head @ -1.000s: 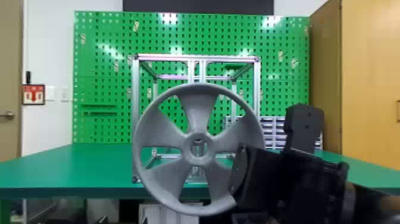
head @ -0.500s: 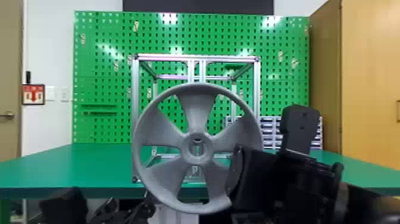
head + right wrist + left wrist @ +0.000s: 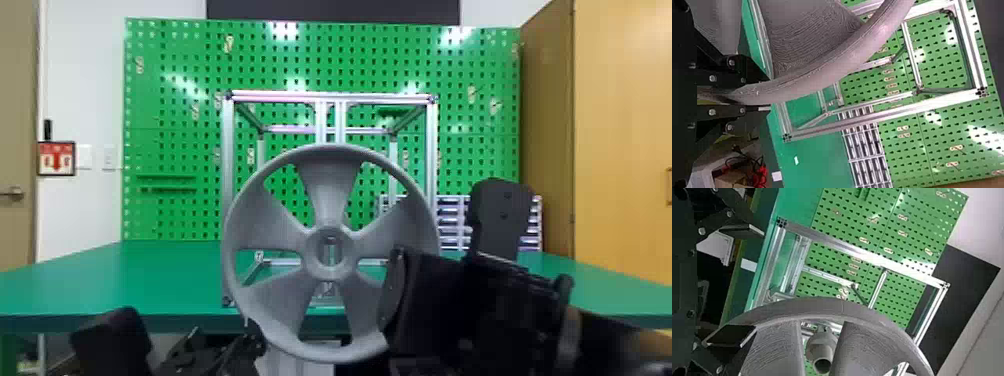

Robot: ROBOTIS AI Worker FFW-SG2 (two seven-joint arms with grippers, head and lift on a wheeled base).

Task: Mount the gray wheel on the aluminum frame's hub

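Gray wheel [image 3: 327, 200] stands upright in front of the aluminum frame [image 3: 228, 200]. At its lower right rim is my right gripper [image 3: 395, 295]. In the right wrist view that right gripper [image 3: 752, 91] is shut on the wheel's rim [image 3: 801, 84]. My left gripper [image 3: 185, 345] is low, at the wheel's lower left. Seen from the left wrist, the left gripper [image 3: 744, 282] stands open, one finger beside the wheel rim [image 3: 828, 307] and nothing clasped. Through a gap between spokes, the gray hub [image 3: 822, 350] shows behind the wheel, apart from its rim.
The frame rests on a green table [image 3: 150, 280], with a green pegboard [image 3: 170, 125] behind. A drawer rack [image 3: 452, 220] stands behind the frame's right side. Below the table edge, the right wrist view has a box with red cables [image 3: 760, 174].
My left arm has come into the head view from the bottom edge, toward the wheel's lower left. My right gripper and the wheel have shifted slightly to the left.
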